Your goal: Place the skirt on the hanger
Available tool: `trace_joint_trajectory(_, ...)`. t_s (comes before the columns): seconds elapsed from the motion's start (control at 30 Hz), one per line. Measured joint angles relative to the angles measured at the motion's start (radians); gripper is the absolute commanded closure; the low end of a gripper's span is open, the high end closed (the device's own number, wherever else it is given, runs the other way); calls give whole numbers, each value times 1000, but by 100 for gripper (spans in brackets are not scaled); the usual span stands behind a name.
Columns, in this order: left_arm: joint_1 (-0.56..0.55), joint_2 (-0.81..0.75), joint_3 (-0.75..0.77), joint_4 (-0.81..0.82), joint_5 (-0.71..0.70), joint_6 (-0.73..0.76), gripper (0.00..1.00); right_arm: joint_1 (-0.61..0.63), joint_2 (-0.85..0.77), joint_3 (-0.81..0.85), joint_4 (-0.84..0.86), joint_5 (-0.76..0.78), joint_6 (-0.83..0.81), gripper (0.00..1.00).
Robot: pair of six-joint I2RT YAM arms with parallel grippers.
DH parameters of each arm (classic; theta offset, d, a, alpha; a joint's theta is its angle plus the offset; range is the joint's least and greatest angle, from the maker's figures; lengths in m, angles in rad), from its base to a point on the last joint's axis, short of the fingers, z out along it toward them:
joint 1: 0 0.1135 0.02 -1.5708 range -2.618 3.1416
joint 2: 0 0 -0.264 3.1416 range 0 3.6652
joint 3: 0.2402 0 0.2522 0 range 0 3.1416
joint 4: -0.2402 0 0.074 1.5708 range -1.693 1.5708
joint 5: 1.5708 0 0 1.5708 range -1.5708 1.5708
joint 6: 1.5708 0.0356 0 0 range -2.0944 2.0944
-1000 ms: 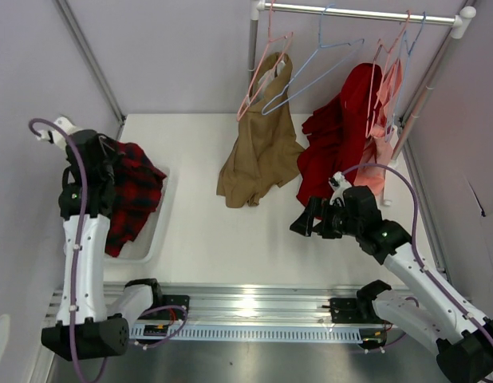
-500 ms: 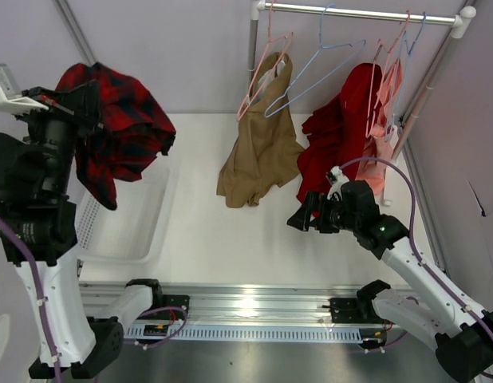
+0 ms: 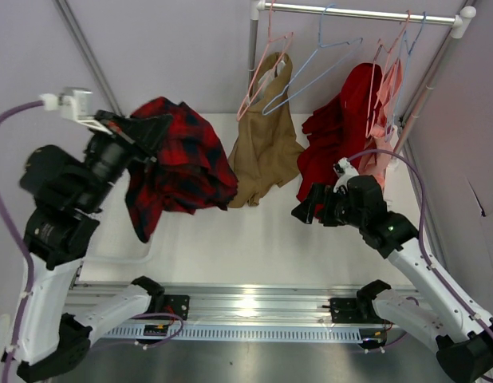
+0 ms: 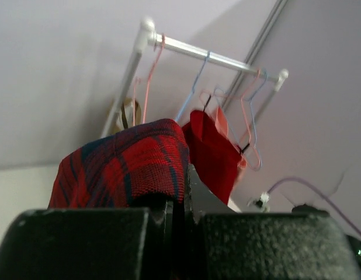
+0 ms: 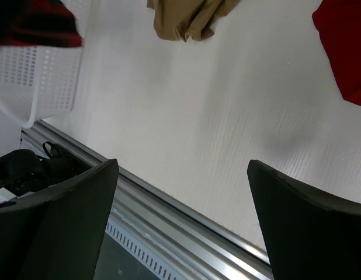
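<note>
Top: high, rearward. Left wrist: upward toward rail (image 4: pixel 227 59). Right wrist: downward onto table (image 5: pixel 215 128).

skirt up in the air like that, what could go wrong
The skirt hangs bunched from one pinch in the left tool, so it could slip. The blue hanger hangs tilted, close to a pink hanger and the tan garment, which the skirt might snag. The right tool is open and empty, so the hanger may swing.

Clothes rail (image 3: pixel 358 12) was noted at far right. A tan garment (image 3: pixel 262 152) was hung from it on a pink hanger (image 3: pixel 262 78). A plain red garment (image 3: pixel 338 136) was hung to its right. A perforated white basket (image 5: pixel 37 76) was set at left on the white table (image 3: pixel 254 239).
</note>
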Motion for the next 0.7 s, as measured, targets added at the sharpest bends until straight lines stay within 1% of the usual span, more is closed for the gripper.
trace_joint_trajectory(0.17, -246, 2, -156, -3, -233, 14, 100, 0, -2, 26, -19, 13, -2, 1)
trace_joint_trajectory(0.27, -343, 23, -246, 15, -343, 13, 100, 0, 0, 31, -36, 16, -2, 1)
trace_joint_trajectory(0.33, -383, 42, -305, 37, -392, 4, 100, 0, 3, 40, -58, 24, -3, 1)
trace_joint_trajectory(0.47, -449, 85, -442, 91, -442, -30, 100, 0, 0, 55, -89, 44, -5, 1)
trace_joint_trajectory(0.53, -495, 141, -501, 116, -450, -50, 100, 0, -10, 55, -103, 59, -5, 1)
trace_joint_trajectory(0.6, -542, 222, -536, 134, -441, -71, 100, 0, -22, 55, -119, 70, -5, 1)
trace_joint_trajectory(0.7, -604, 365, -539, 167, -415, -95, 100, 0, -47, 55, -143, 95, -4, 0)
